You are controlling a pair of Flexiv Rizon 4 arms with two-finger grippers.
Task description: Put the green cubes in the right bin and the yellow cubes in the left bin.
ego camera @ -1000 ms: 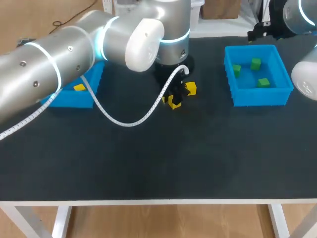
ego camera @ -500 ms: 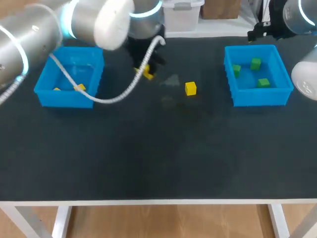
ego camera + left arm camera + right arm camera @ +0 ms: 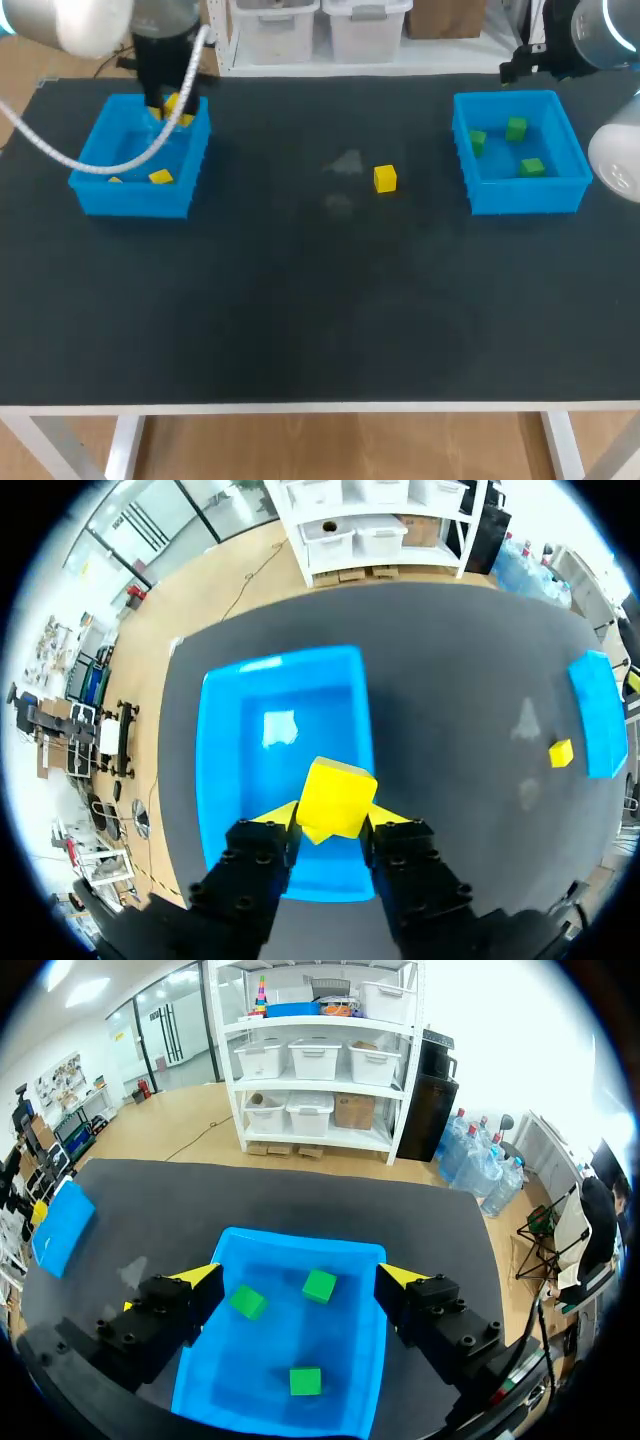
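Note:
My left gripper [image 3: 335,825] is shut on a yellow cube [image 3: 336,797] and hangs over the left blue bin [image 3: 232,780]. In the head view that gripper [image 3: 170,108] is above the left bin's [image 3: 95,190] far side, and two yellow cubes [image 3: 160,177] lie inside it. Another yellow cube [image 3: 385,179] sits on the mat near the middle. My right gripper [image 3: 300,1276] stands open above the right bin [image 3: 300,1238], nothing between its fingers. Three green cubes [image 3: 247,1302] lie in that bin [image 3: 520,195].
The black mat [image 3: 320,300] spreads wide in front of both bins. My right arm [image 3: 610,150] comes in at the far right edge, beside the right bin.
My left arm has carried the yellow cube from the table's middle leftward to over the left bin. The other yellow cube stayed on the mat. The right arm has not moved.

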